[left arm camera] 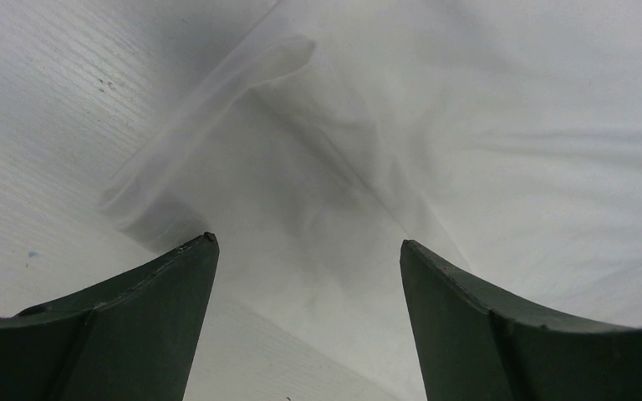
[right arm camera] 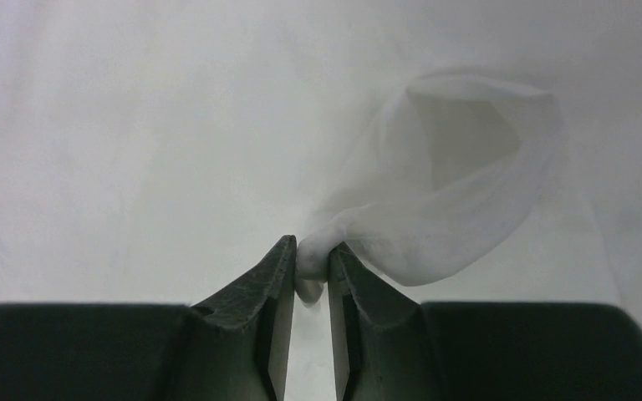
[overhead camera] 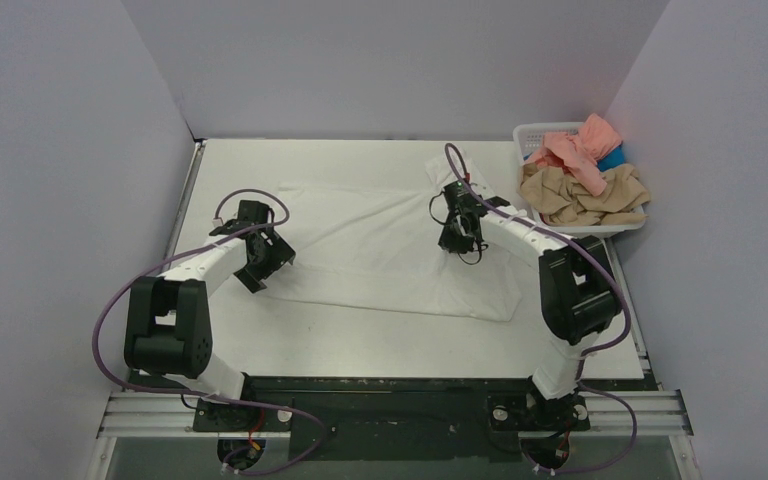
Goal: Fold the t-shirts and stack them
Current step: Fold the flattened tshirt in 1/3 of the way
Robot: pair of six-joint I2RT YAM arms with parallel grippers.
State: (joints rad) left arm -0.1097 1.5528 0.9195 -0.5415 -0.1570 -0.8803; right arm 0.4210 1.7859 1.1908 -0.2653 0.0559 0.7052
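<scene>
Jaws of right gripper (right arm camera: 311,251) clamped on a raised pucker of the white t-shirt (right arm camera: 435,184). Left gripper (left arm camera: 309,251) spread apart above the shirt's left edge, holding nothing. Shirt lies spread mid-table (overhead camera: 360,345); no finished fold visible. Salmon tee (overhead camera: 585,145), tan tee (overhead camera: 580,195) and blue tee (overhead camera: 612,157) sit heaped in basket (overhead camera: 530,132), far right. No stack yet; nearly everything left, by my reckoning.

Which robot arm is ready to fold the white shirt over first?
Probably the right: the right claw is shut on a pinch of the white t-shirt, while the left claw hangs open over its edge, gripping nothing.
</scene>
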